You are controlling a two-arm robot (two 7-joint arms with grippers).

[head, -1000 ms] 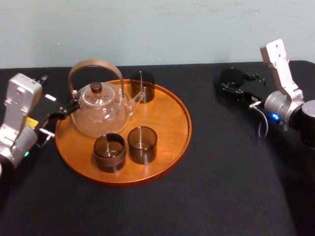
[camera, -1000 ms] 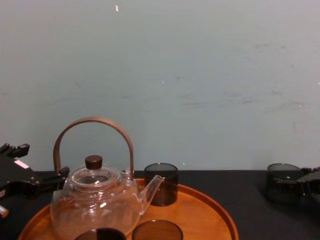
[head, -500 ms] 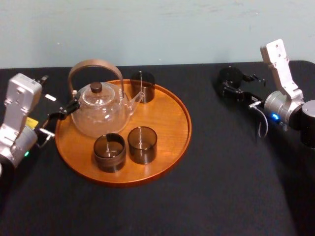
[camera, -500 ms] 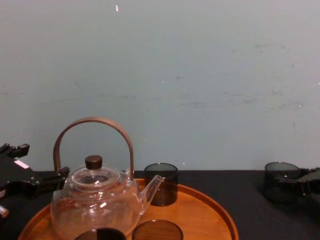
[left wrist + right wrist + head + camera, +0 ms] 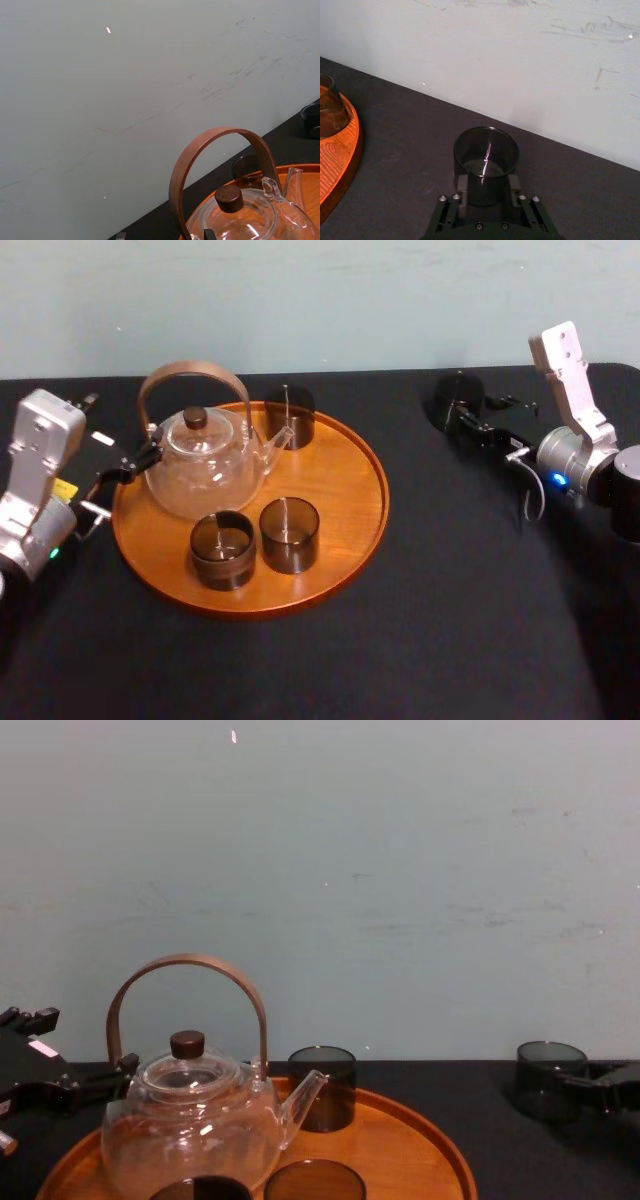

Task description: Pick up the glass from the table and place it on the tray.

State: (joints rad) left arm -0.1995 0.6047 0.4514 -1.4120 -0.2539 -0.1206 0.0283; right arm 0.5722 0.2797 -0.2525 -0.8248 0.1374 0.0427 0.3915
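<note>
Right gripper (image 5: 486, 184) clamps the dark glass (image 5: 486, 155) at the far right of the table (image 5: 450, 640), well apart from the tray (image 5: 345, 490); its slick wall could slip, or a low carry clip the rim; left gripper (image 5: 128, 468) idles by the teapot (image 5: 205, 475)

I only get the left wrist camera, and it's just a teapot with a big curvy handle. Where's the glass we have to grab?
Observer: The glass is off the tray, out at the right side of the black table, with the right gripper closing on its side wall.
Operator: Is there room on the tray for it?
Observer: Yes. The left front glass and the right front glass stand near the tray's front edge, but its right side is bare wood.
Operator: And the left arm?
Observer: The left gripper is at the tray's left edge, next to the teapot.
</note>
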